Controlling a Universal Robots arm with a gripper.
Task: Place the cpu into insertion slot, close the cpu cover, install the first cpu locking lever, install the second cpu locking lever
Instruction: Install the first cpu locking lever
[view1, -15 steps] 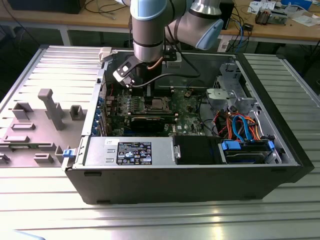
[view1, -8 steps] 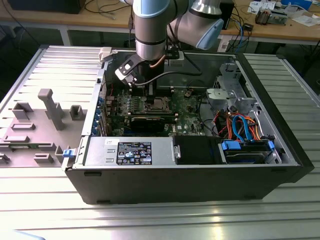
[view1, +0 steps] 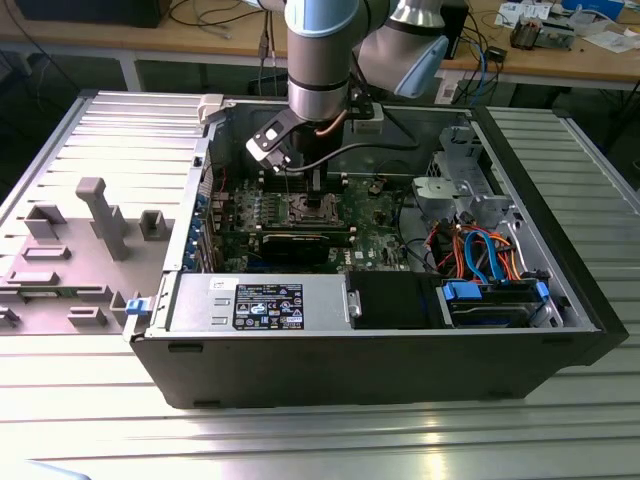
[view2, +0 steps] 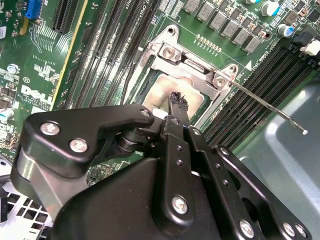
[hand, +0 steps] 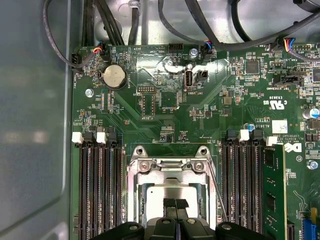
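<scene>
The cpu (hand: 167, 192) lies flat in the insertion slot (hand: 134, 197) on the green board, its silver-grey top showing through the window of the cpu cover (hand: 172, 167). The cover lies down over it. My gripper (hand: 175, 204) hangs directly over the chip, fingers pressed together, tips at or just above its top (view2: 162, 92). In the exterior view the gripper (view1: 316, 196) reaches down into the open case over the socket (view1: 310, 212). One thin locking lever (view2: 270, 111) juts out free past the cover's corner (view2: 220, 80); another runs along the socket's side (hand: 216, 195).
Black memory slots (hand: 100, 190) flank the socket, with a green memory stick (hand: 274, 190) in one. A labelled silver-grey power supply (view1: 265, 305), a drive cage (view1: 480, 200) and coloured cables (view1: 480, 250) crowd the case. A grey fixture tray (view1: 70, 250) lies at the exterior view's left.
</scene>
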